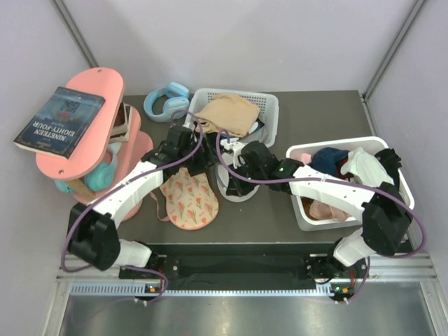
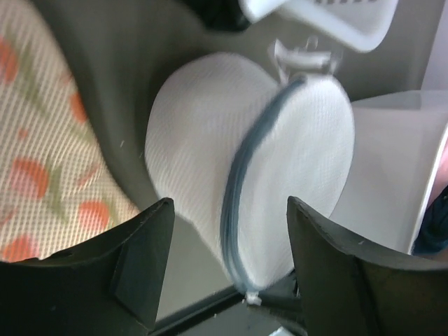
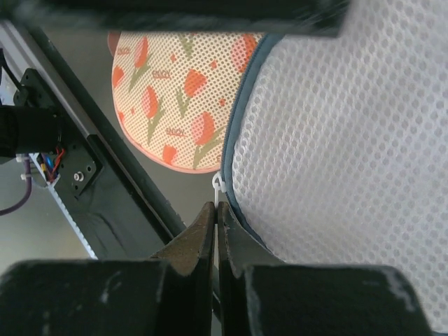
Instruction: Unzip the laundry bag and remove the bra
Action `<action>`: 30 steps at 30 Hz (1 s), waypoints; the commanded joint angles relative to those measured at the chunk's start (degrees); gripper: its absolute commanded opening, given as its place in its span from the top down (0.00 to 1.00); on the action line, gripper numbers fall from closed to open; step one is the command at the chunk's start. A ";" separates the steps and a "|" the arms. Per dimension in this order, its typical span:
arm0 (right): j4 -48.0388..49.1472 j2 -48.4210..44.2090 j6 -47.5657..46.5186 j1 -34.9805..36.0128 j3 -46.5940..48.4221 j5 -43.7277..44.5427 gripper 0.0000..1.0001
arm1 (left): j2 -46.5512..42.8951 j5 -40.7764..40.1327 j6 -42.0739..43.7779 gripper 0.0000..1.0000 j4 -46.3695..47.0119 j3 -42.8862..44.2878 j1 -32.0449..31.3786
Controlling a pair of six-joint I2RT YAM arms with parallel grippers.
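The white mesh laundry bag (image 1: 240,190) stands on edge in the middle of the table, its blue-grey zip rim (image 2: 240,189) facing the left wrist camera. My right gripper (image 3: 215,205) is shut on the small white zip pull (image 3: 217,185) at the bag's rim (image 3: 234,140). My left gripper (image 2: 229,206) is open, one jaw on each side of the bag (image 2: 210,126), and does not touch it. The peach mesh bag (image 1: 189,199) with red flowers lies flat on the table left of the white bag. It also shows in the left wrist view (image 2: 42,161) and the right wrist view (image 3: 182,91).
A white slatted basket (image 1: 269,105) with a tan garment (image 1: 227,112) stands behind the bag. A white bin (image 1: 301,210) of clothes is at the right. A pink shelf (image 1: 84,140) with a book (image 1: 59,120) stands at the left, with blue headphones (image 1: 166,99) behind it.
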 commanded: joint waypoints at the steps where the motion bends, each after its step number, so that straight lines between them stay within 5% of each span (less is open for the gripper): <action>1: 2.06 1.21 0.01 0.48 3.79 -2.05 1.00 | -9.57 -1.51 -4.57 0.32 -3.69 -5.68 0.12; 8: 2.41 2.09 0.00 0.56 4.23 -3.19 1.00 | -13.19 2.44 -14.33 0.38 5.88 -14.91 -1.55; 14: 2.41 1.48 0.01 1.00 3.71 -3.11 1.00 | -9.33 1.92 -15.13 0.48 8.61 -14.30 -2.70; 16: 2.41 1.04 0.01 1.00 3.36 -3.02 1.00 | -8.62 1.48 -15.22 0.55 9.23 -14.22 -2.78; 21: 1.88 0.77 -0.17 1.09 3.18 -2.32 1.00 | -7.92 0.25 -14.96 0.98 9.41 -13.25 -2.70; 30: 0.48 -0.28 -0.35 1.00 1.87 -0.64 1.00 | -6.69 -0.36 -12.41 1.00 8.88 -11.76 -1.91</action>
